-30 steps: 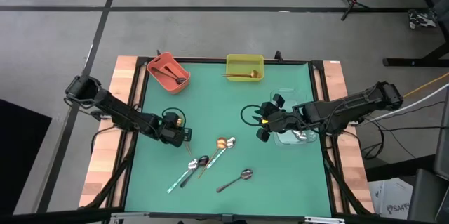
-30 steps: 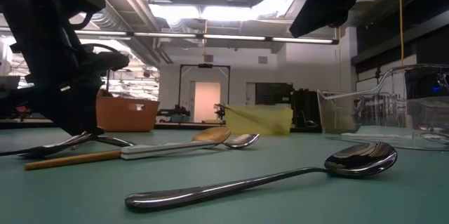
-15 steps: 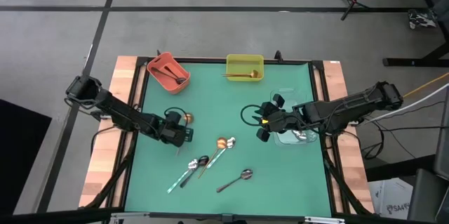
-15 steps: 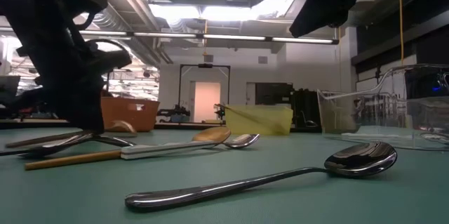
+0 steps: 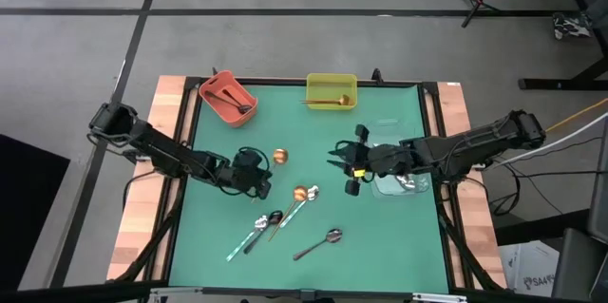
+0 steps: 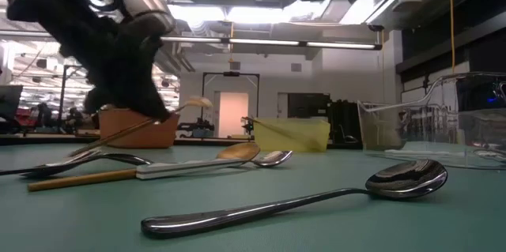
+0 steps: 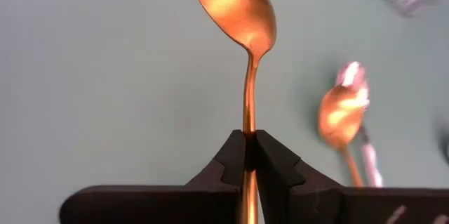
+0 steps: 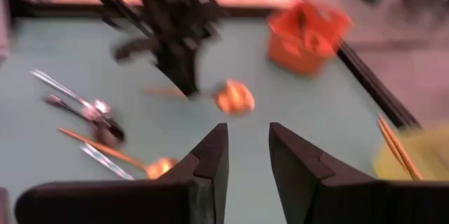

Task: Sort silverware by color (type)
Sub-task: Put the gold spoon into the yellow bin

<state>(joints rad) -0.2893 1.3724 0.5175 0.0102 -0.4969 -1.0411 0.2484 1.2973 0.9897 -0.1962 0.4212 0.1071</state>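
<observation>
Left pincer (image 5: 258, 180) has lifted a copper spoon (image 5: 279, 156) off the bench (image 5: 285, 104) and swung toward mid-bench since a second ago; right pincer (image 5: 346, 162) has edged inward from the clear bin (image 5: 407, 186).

Left pincer fingers (image 7: 231, 159) pinch the copper spoon handle tight, bowl (image 7: 235, 5) up and clear of the mat. Right pincer hovers with a narrow gap, empty. Open green bench lies between the two pincers and toward the far edge. Loose spoons sit near the front: a gold spoon (image 5: 298, 194) beside a silver spoon (image 5: 306, 198), a dark spoon (image 5: 264, 228), another dark spoon (image 5: 321, 242) apart. Orange bin (image 5: 226, 98) and yellow bin (image 5: 332, 91) at the far edge each hold a spoon. Clear bin contents hard to make out; right wrist view blurred.
</observation>
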